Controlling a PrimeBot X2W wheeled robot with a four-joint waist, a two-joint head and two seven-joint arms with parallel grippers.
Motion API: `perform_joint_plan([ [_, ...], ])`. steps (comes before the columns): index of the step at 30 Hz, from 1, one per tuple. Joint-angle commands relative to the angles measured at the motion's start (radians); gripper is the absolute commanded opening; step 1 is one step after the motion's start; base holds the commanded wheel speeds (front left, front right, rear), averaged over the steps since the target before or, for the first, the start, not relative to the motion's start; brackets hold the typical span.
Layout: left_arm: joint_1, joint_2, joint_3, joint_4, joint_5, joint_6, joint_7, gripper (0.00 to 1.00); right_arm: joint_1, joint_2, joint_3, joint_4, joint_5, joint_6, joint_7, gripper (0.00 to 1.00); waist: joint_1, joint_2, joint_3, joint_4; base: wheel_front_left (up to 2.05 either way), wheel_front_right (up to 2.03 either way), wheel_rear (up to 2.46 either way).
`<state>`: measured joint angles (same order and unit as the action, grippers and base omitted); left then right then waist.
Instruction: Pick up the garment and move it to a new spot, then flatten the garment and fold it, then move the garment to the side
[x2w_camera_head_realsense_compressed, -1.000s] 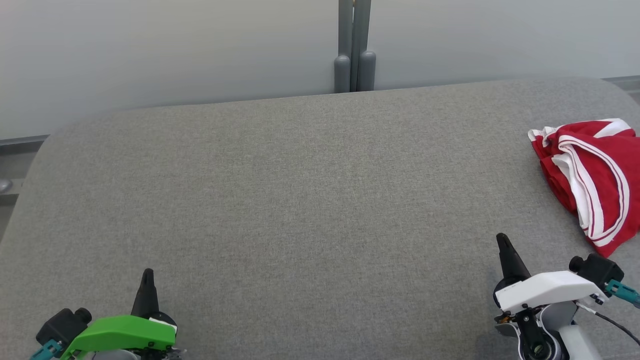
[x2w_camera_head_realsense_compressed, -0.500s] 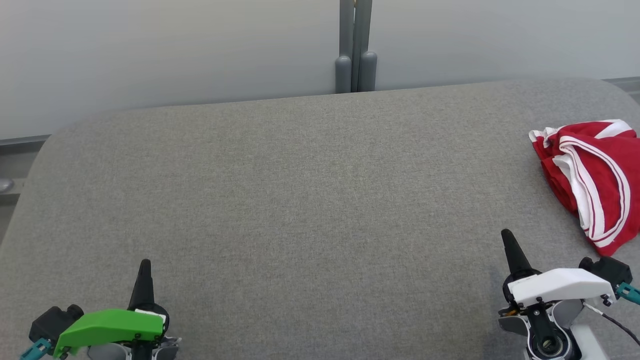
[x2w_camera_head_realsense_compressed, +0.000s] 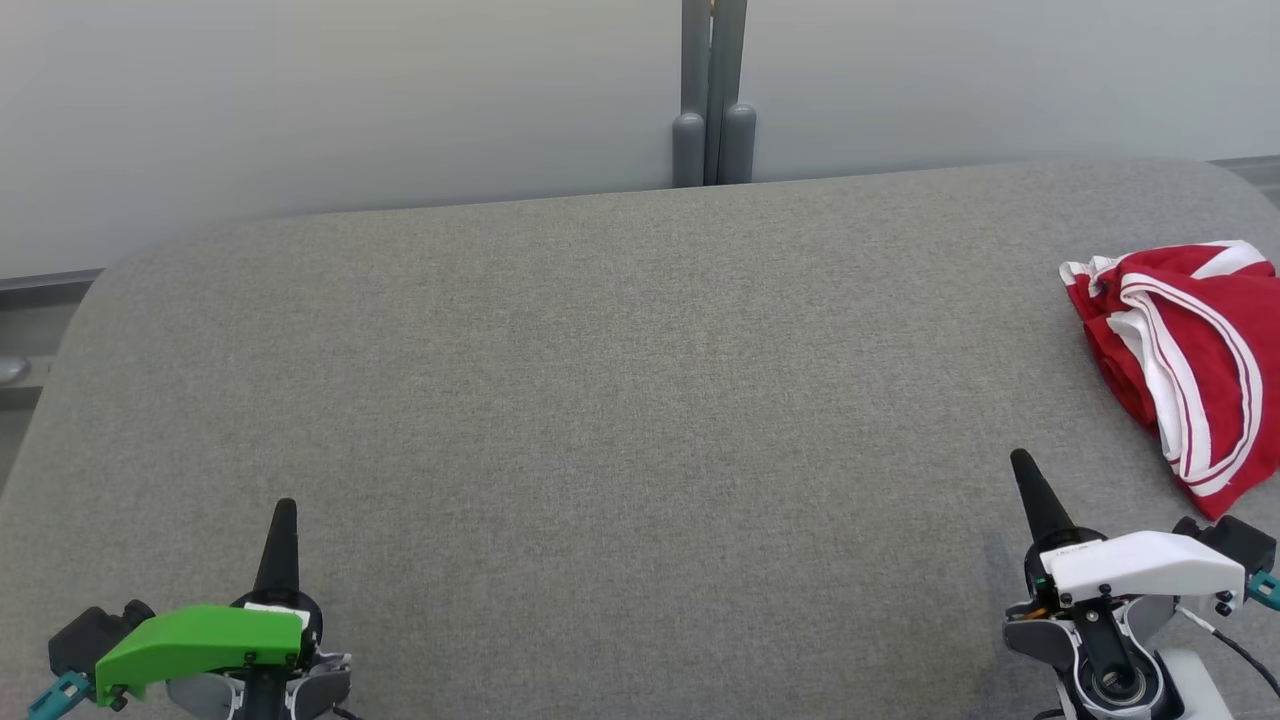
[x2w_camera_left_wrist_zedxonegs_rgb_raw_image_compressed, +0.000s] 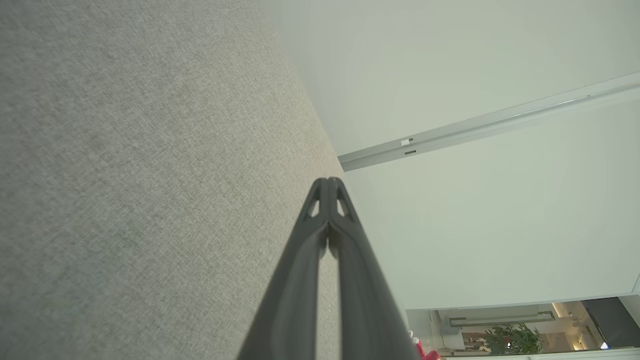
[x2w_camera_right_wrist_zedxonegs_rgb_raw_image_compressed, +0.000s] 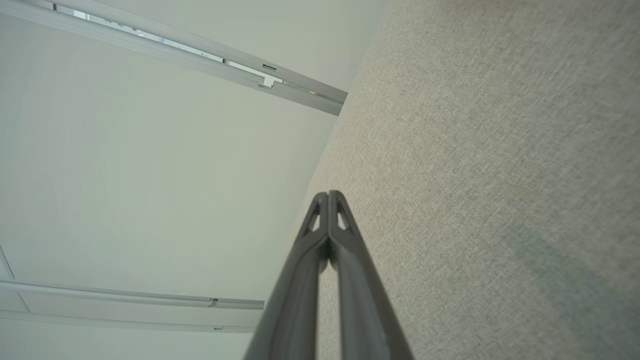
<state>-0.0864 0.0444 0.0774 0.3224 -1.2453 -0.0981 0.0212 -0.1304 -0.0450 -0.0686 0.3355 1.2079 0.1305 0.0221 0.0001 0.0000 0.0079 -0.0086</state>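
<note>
Since 1 s ago my R pincer (x2w_camera_head_realsense_compressed: 1022, 462) has slid a bit fwd and rightward, twd the garment (x2w_camera_head_realsense_compressed: 1195, 350). My L pincer (x2w_camera_head_realsense_compressed: 283, 508) has crept fwd too. Both have fingers pressed together, nothing btwn them, over the grey fabric surface (x2w_camera_head_realsense_compressed: 620, 400). The garment, red w/ white stripes, lies folded at the surface's right edge, near my R pincer but not touching it. Pale wall (x2w_camera_head_realsense_compressed: 350, 100) behind.
</note>
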Motion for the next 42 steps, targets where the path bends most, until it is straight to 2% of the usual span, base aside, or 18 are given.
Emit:
perform_joint_plan([
  [1, -0.025, 0.007, 0.007, -0.014, -0.027, -0.01, 0.006, 0.0, -0.013, -0.006, -0.006, -0.015, 0.03, 0.001, 0.008, 0.0, 0.0, 0.0, 0.0, 0.0, 0.0, 0.0, 0.0],
  [23, -0.042, 0.008, 0.027, -0.038, -0.22, -0.024, 0.057, 0.0, -0.011, -0.007, -0.031, -0.044, 0.242, 0.0, 0.059, 0.0, 0.0, 0.0, -0.002, 0.005, 0.0, 0.0, 0.0],
  [42, -0.054, 0.009, 0.04, -0.052, -0.348, -0.035, 0.091, 0.0, -0.01, -0.007, -0.048, -0.063, 0.381, 0.0, 0.092, 0.0, -0.0001, 0.0, -0.004, 0.008, 0.0, 0.0, 0.0],
])
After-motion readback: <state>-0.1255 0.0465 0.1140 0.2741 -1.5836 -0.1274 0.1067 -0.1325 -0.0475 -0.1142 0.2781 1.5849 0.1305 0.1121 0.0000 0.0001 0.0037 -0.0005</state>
